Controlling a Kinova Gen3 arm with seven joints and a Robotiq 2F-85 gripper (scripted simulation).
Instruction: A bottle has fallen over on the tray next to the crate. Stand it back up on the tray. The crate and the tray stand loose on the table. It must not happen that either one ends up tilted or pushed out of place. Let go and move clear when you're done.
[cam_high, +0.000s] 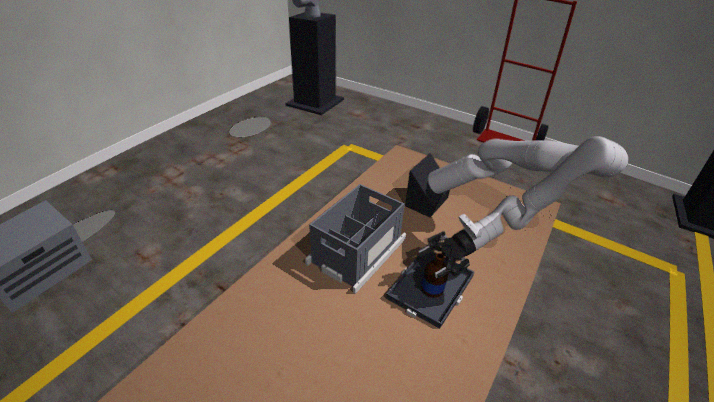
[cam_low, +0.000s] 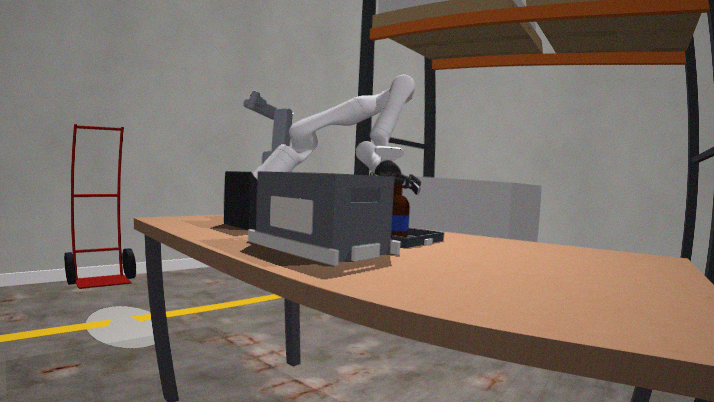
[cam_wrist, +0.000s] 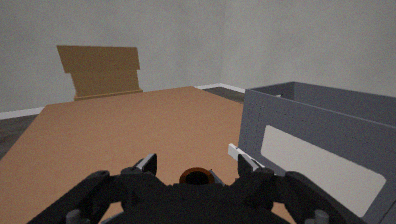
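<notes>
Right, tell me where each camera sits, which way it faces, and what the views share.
Top: high up, looking down at table, crate, tray; whole arm visible.
Exterior: low beside the table, facing the crate's side; arm behind it.
Wrist: on the open gripper, facing along the table; fingers straddle the bottle's neck.
Shared: upright brown bottle, crate.

The grey arm (cam_high: 550, 156) rises from its base at the far end, bends at a high elbow (cam_high: 607, 155) on the right, then folds back down and left through the wrist (cam_high: 487, 227). The black gripper (cam_high: 442, 260) points down and toward the near left, with its jaws spread wide and nothing clamped. In the wrist view, both fingertips stand far apart at the bottom of the frame.
</notes>
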